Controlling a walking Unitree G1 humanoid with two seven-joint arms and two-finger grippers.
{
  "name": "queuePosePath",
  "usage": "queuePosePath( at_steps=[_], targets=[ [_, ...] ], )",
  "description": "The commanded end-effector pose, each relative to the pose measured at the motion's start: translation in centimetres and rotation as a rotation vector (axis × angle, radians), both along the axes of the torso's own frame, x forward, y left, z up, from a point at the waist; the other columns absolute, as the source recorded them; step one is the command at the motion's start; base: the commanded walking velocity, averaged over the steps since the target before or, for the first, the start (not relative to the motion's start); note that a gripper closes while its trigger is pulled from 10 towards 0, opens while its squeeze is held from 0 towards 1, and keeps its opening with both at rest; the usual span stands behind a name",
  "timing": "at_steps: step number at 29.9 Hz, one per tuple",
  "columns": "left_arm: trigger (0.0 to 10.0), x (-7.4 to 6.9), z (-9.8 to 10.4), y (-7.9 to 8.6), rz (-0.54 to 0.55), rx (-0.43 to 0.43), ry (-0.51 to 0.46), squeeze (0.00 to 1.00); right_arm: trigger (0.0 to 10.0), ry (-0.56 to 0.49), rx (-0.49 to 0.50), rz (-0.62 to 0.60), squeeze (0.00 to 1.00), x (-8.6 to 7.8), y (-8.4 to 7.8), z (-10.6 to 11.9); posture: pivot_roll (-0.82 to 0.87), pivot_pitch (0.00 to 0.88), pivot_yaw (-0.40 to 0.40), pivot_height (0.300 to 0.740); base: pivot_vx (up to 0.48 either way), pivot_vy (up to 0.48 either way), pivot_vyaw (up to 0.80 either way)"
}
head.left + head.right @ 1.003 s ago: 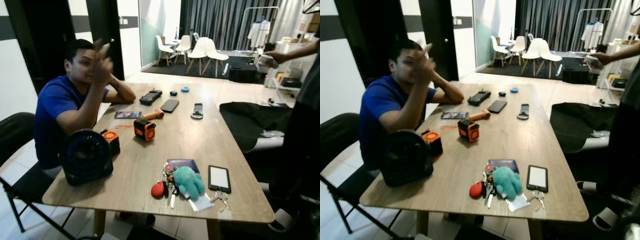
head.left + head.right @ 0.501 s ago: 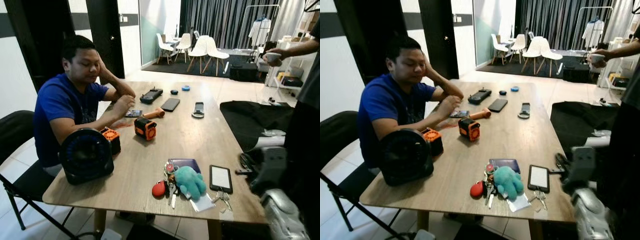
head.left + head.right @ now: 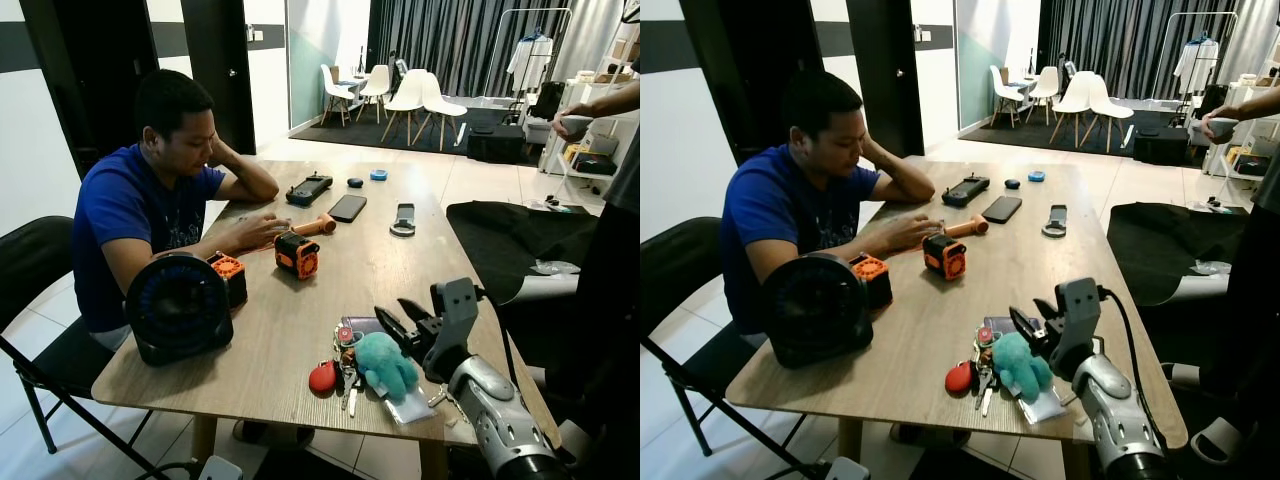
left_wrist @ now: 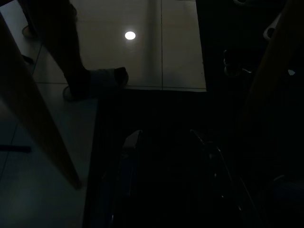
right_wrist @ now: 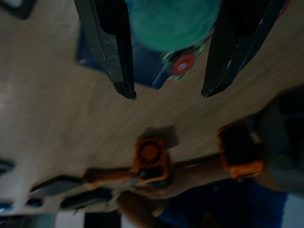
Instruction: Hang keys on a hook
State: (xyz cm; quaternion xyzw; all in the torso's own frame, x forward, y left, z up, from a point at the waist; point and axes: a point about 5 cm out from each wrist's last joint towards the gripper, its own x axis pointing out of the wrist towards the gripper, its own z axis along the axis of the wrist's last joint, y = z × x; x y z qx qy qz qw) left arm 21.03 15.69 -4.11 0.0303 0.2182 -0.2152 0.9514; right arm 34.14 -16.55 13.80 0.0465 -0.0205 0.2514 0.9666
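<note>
Keys (image 3: 345, 372) lie near the tabletop's (image 3: 300, 320) near edge, bunched with a teal plush toy (image 3: 385, 362) and a red fob (image 3: 322, 377), touching a dark blue wallet (image 3: 998, 325). Your right gripper (image 3: 397, 318) hovers just above the plush with fingers (image 5: 107, 45) spread wide, holding nothing. You cannot tell the left gripper's state in its dark wrist view. A seated person (image 3: 150, 190) leans on the tabletop's left edge.

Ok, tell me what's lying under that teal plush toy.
The teal plush toy lies on a bunch of keys with a red fob, overlapping a dark blue wallet. What lies directly beneath it is covered.
</note>
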Motion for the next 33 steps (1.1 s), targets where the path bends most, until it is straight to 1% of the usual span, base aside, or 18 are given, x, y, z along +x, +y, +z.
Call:
queuePosePath(
  at_steps=[1, 3, 4, 8, 9, 10, 11, 15, 18, 22, 26, 31, 33],
  targets=[
    [10.0, -0.2, -0.2, 0.0, 0.004, -0.006, 0.014, 0.0, 10.0, 0.037, -0.003, 0.038, 0.47, -0.3, 0.5, -0.7, 0.05, 0.024, 0.013, 0.74, 0.0, 0.0, 0.0],
    [10.0, -0.2, -0.1, 0.0, 0.003, -0.005, 0.014, 0.0, 10.0, 0.04, -0.002, 0.046, 0.47, -0.4, 0.6, -0.7, 0.05, 0.024, 0.013, 0.74, 0.0, 0.0, 0.0],
    [10.0, -0.1, -0.1, 0.0, 0.0, -0.004, 0.014, 0.0, 10.0, 0.049, -0.011, 0.077, 1.0, -0.7, 0.8, -0.8, 0.05, 0.024, 0.017, 0.74, 0.0, 0.0, 0.0],
    [10.0, -0.1, -0.1, 0.0, -0.002, -0.003, 0.014, 0.0, 10.0, 0.056, -0.049, 0.083, 1.0, -0.8, 0.9, -1.1, 0.05, 0.025, 0.018, 0.74, 0.0, 0.0, 0.0],
    [10.0, -0.1, -0.1, 0.0, -0.003, -0.003, 0.014, 0.0, 10.0, 0.062, -0.066, 0.077, 0.81, -0.8, 0.9, -1.3, 0.05, 0.025, 0.018, 0.74, 0.0, 0.0, 0.0],
    [10.0, -0.1, -0.1, 0.0, -0.004, -0.002, 0.015, 0.0, 10.0, 0.09, -0.082, 0.046, 0.0, -0.8, 0.6, -1.9, 0.05, 0.025, 0.018, 0.74, 0.0, 0.0, 0.0],
    [10.0, -0.1, -0.1, 0.0, -0.004, -0.002, 0.015, 0.0, 10.0, 0.09, -0.082, 0.046, 0.0, -0.8, 0.6, -1.9, 0.05, 0.025, 0.018, 0.74, 0.0, 0.0, 0.0],
    [10.0, -0.2, -0.2, 0.0, -0.004, -0.002, 0.018, 0.0, 10.0, 0.167, -0.092, 0.011, 0.0, -0.7, 0.3, -2.8, 0.05, 0.025, 0.018, 0.74, 0.0, 0.0, 0.0],
    [10.0, -0.2, -0.2, 0.0, -0.003, -0.003, 0.02, 0.0, 10.0, 0.177, -0.086, 0.012, 0.0, -0.7, 0.4, -2.9, 0.05, 0.022, 0.016, 0.74, 0.0, 0.0, 0.0],
    [10.0, -0.2, -0.2, -0.1, 0.001, -0.004, 0.021, 0.0, 10.0, 0.198, -0.081, -0.019, 0.0, -0.6, 0.3, -3.0, 0.05, 0.022, 0.013, 0.74, 0.0, 0.0, 0.0],
    [10.0, -0.1, -0.2, -0.2, 0.002, -0.003, 0.021, 0.0, 10.0, 0.227, -0.109, -0.041, 0.0, -0.3, 0.0, -3.3, 0.05, 0.025, 0.01, 0.74, 0.0, 0.0, 0.0],
    [10.0, -0.1, -0.3, -0.2, 0.009, -0.003, 0.025, 0.0, 10.0, 0.303, -0.116, -0.063, 0.0, -0.1, -0.1, -4.0, 0.05, 0.021, 0.008, 0.74, 0.0, 0.0, 0.0],
    [10.0, -0.1, -0.3, -0.1, 0.01, -0.002, 0.025, 0.0, 10.0, 0.315, -0.123, -0.063, 0.0, 0.0, -0.1, -4.2, 0.05, 0.021, 0.008, 0.74, 0.0, 0.0, 0.0]
  ],
)
